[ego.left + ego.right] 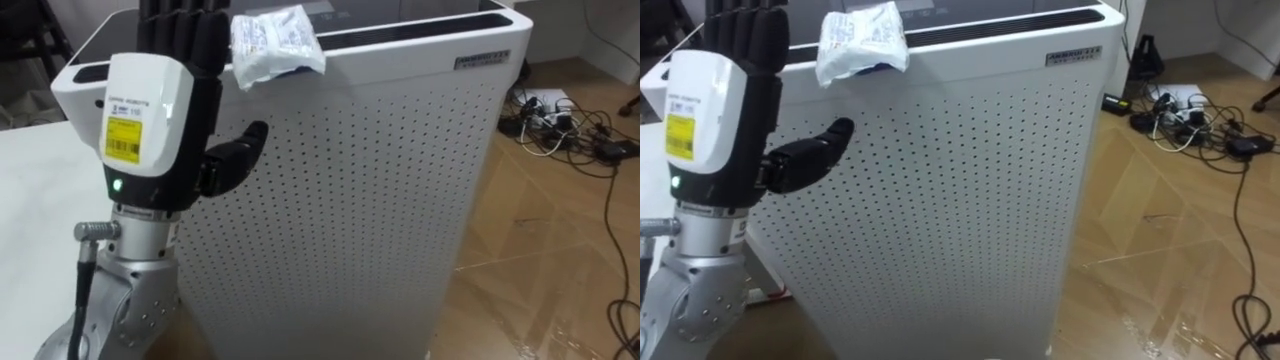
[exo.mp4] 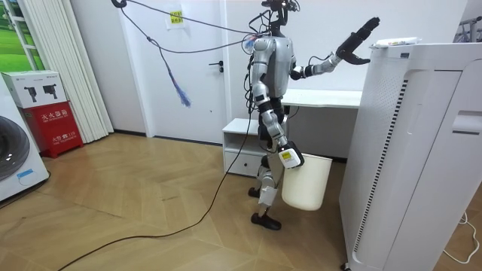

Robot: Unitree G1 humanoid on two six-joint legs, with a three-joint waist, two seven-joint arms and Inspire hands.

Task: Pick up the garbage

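Left hand (image 1: 150, 120), fingers (image 1: 180, 30) cropped, beside wrapper (image 1: 272, 45)

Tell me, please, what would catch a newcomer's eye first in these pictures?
The left hand, fingers straight, is raised beside a crumpled white packet lying on top of the tall white perforated appliance. In the room view, a white bin hangs at the robot's right hand.

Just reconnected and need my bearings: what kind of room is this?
Probably a home-style room, maybe a test flat: washer, desk and tall air purifier on wood flooring.
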